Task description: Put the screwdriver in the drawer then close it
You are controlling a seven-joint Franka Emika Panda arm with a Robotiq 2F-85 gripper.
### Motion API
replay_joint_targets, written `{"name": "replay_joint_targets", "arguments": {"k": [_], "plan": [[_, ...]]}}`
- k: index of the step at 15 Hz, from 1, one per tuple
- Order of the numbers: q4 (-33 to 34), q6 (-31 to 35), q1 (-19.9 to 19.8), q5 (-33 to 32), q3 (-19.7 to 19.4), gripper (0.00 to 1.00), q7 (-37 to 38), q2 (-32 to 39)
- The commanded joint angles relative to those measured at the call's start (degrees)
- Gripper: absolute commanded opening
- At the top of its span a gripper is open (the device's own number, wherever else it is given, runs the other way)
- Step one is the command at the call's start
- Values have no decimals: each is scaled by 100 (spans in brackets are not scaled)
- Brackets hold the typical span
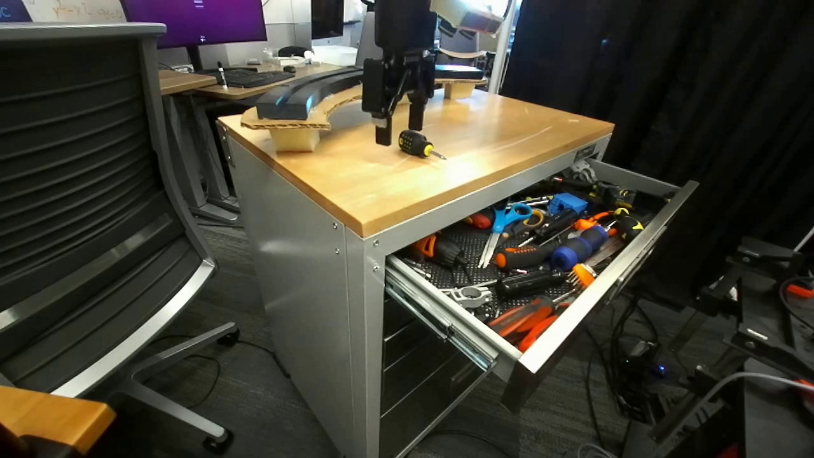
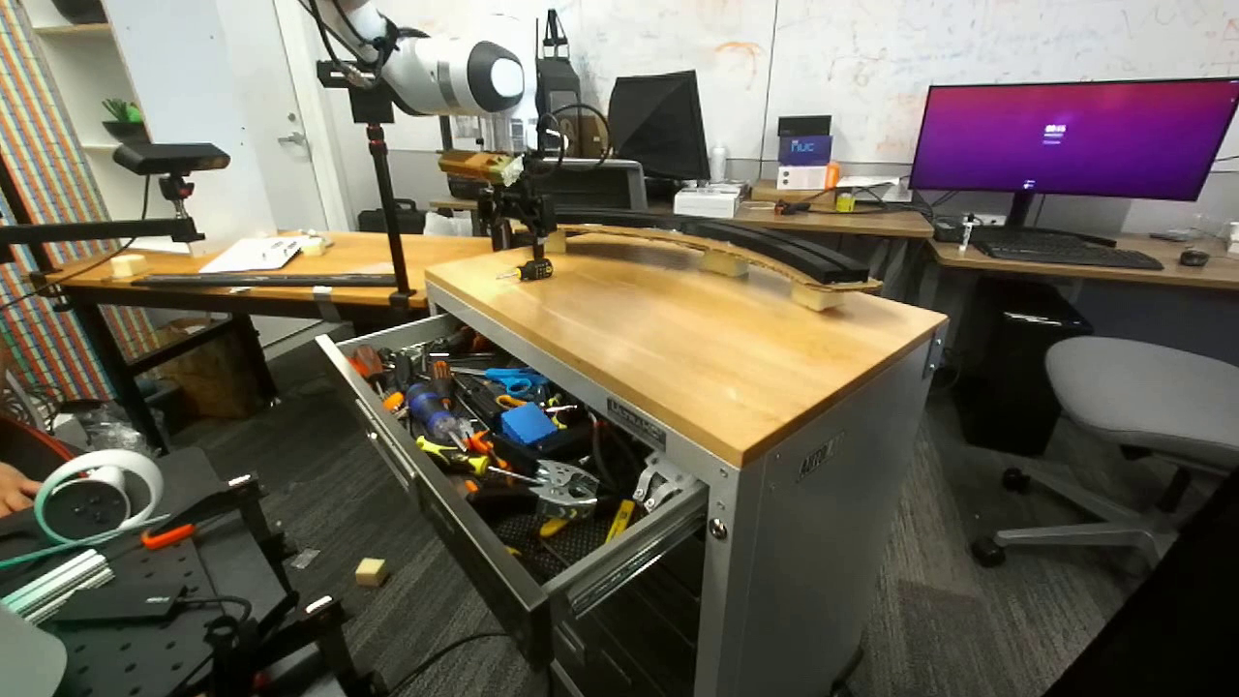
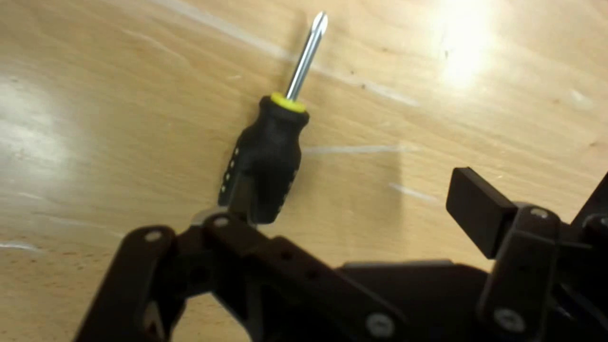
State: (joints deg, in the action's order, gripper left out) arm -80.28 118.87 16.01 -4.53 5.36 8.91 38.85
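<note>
Black-handled screwdriver (image 3: 274, 135): lying on its side on the wooden top (image 1: 509, 137), outside the drawer (image 1: 575, 318); yellow collar (image 3: 288, 102), short bright metal shaft (image 3: 304, 66) turned toward the drawer side in both exterior views.
Gripper (image 1: 400, 127): unclenched, fingers (image 1: 383, 135) standing well apart with a broad gap between them; it hangs pointing down near the handle (image 1: 412, 142).
Handle-side fingertip (image 3: 242, 199): overlapping the butt of the handle in the wrist view; whether it touches cannot be told.
Opposite fingertip (image 3: 479, 211): well clear of the tool, over the wood.
Wooden top: pale grain, thin scratches, patches of glare in the wrist view.
Drawer: grey metal, uppermost in the cabinet (image 1: 305, 318), drawn well out, its slide rail (image 1: 445, 329) exposed, its floor crowded with tools (image 1: 531, 283).
Drawer contents: blue-handled scissors (image 1: 504, 221), a blue boxy piece (image 1: 568, 203), an orange-and-black handle (image 1: 524, 257), a blue grip (image 1: 579, 248) and a metal clamp-like piece (image 2: 566, 489).
Curved strip (image 2: 765, 242): black, laid on cardboard (image 1: 286, 124) held up by pale blocks (image 1: 296, 140), along the side of the top away from the drawer.
Arm (image 2: 445, 77): white links above the gripper in an exterior view.
Cabinet: grey sides, dark lower drawers (image 1: 426, 381) beneath the pulled-out one.
Monitor (image 2: 1065, 140): purple screen, on a desk (image 2: 1186, 281) beyond the cabinet, keyboard (image 2: 1065, 250) before it.
Mesh-backed chair (image 1: 76, 191): beside the cabinet in an exterior view.
Curtain (image 1: 636, 70): black, hanging beyond the cabinet.
</note>
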Motion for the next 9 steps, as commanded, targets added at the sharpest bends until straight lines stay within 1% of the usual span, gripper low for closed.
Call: {"name": "replay_joint_targets", "arguments": {"k": [1, 6, 7, 8, 9], "plan": [[570, 27, 216, -321, -291, 100, 571, 340], [504, -9, 220, -367, -429, 100, 983, 330], [516, -77, 200, -331, -410, 75, 981, 355], [492, -91, 168, -269, -362, 75, 921, 359], [445, -44, 147, -229, -325, 66, 876, 345]]}}
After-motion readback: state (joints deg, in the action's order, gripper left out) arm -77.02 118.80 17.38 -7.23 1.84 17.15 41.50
